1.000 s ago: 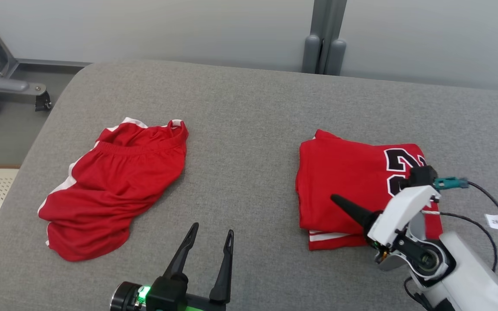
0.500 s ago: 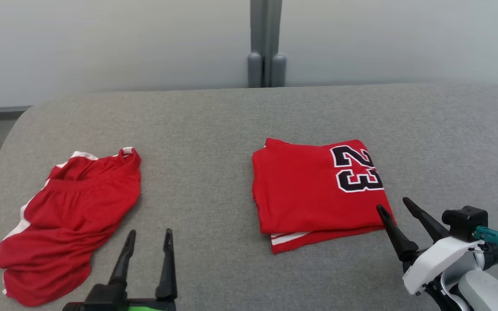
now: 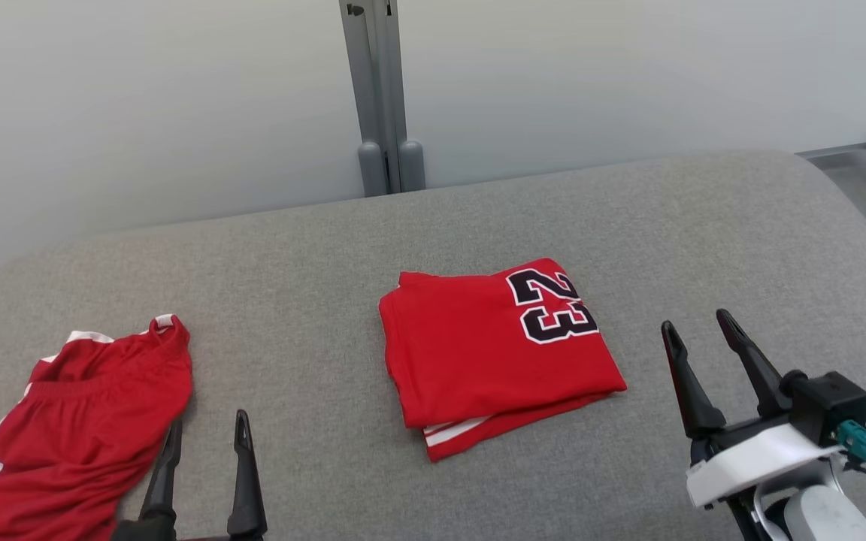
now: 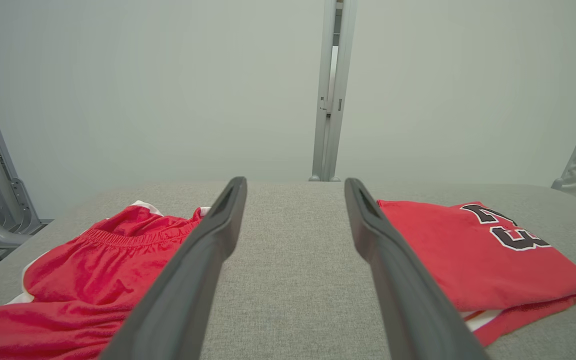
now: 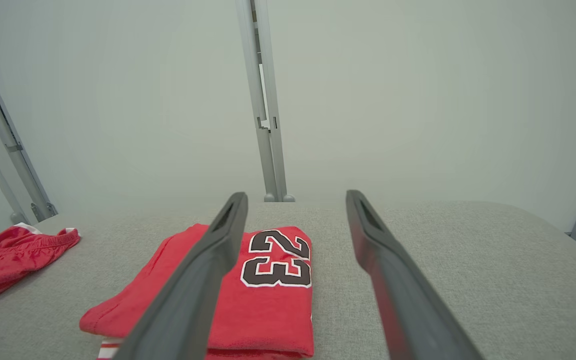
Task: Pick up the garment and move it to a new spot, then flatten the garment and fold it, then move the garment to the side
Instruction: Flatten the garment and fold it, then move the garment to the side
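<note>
The grey padded surface point(image 3: 704, 225) runs out from the wall post point(image 3: 380, 90). The folded red jersey point(image 3: 493, 353) lies flat on it in front of the post, a little to the robot's right, which looks like a finished fold set where neither arm crowds it. The crumpled red shorts point(image 3: 80, 428) sit well to the left of the post, apart from the jersey. Farther from the post than either cloth, the left tool point(image 3: 207, 419) and right tool point(image 3: 694, 318) hang with fingers apart and empty, seemingly kept clear. The jersey's long axis seems to run from the post toward the robot, slightly skewed, with white trim at the end away from the post and the number 23 point(image 3: 551, 306) lying sideways at the post end, right corner
</note>
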Available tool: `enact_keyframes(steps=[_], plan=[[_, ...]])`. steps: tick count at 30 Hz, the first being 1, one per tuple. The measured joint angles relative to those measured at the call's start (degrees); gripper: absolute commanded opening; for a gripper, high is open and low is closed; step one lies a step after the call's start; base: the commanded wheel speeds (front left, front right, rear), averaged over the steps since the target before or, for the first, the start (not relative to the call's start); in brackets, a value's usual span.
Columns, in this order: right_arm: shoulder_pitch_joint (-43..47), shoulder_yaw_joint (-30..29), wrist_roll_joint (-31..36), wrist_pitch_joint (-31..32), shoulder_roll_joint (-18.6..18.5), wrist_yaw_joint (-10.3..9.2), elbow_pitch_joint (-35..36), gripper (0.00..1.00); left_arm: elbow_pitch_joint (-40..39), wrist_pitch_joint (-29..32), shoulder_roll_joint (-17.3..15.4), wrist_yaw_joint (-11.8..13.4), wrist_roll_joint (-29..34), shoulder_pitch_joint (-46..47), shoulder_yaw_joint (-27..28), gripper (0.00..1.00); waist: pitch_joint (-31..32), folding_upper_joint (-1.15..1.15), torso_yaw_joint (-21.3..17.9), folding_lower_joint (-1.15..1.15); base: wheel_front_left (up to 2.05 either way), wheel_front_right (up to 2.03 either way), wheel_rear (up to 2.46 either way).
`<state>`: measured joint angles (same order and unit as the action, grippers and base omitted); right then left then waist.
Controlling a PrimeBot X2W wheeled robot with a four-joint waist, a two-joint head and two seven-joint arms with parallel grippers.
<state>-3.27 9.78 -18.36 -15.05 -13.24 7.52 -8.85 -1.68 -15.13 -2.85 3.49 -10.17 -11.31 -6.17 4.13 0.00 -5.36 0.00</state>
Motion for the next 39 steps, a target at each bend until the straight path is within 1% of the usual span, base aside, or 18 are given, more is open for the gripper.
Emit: enact_keyframes(steps=[4,10,14,21,28,39], plan=[[3.1,-1.0,0.5,0.0,0.9,0.0,1.0,1.0,-0.3,0.0,0.0,0.1,0.4,-1.4,-0.5,1.0,1.7,0.0,-0.2,0.0,0.0,0.0,0.0],[5.8,-0.9,1.0,0.0,1.5,0.0,0.8,1.0,0.4,0.0,0.0,0.0,1.1,-3.8,-0.4,1.0,3.2,0.0,0.4,0.0,0.0,0.0,0.0],[6.5,-0.8,1.4,0.0,2.0,0.0,0.8,1.0,0.8,0.0,0.0,-0.5,1.1,-4.1,0.0,1.0,3.4,0.0,1.1,0.0,0.0,0.0,0.0],[6.5,-0.7,1.6,0.0,2.2,0.0,0.4,1.0,1.2,0.0,0.0,-0.5,0.7,-4.5,0.1,1.0,3.4,0.0,1.4,0.0,0.0,0.0,0.0],[6.5,-0.9,1.9,0.0,2.4,0.0,0.1,1.0,1.8,0.0,0.0,-0.1,2.3,-4.5,-0.9,1.0,3.5,0.0,1.5,0.0,0.0,0.0,0.0],[6.6,-0.4,1.8,0.0,2.7,0.0,-0.1,1.0,2.0,0.0,0.0,0.1,2.3,-4.4,-1.1,1.0,3.7,0.0,1.7,0.0,0.0,0.0,0.0]])
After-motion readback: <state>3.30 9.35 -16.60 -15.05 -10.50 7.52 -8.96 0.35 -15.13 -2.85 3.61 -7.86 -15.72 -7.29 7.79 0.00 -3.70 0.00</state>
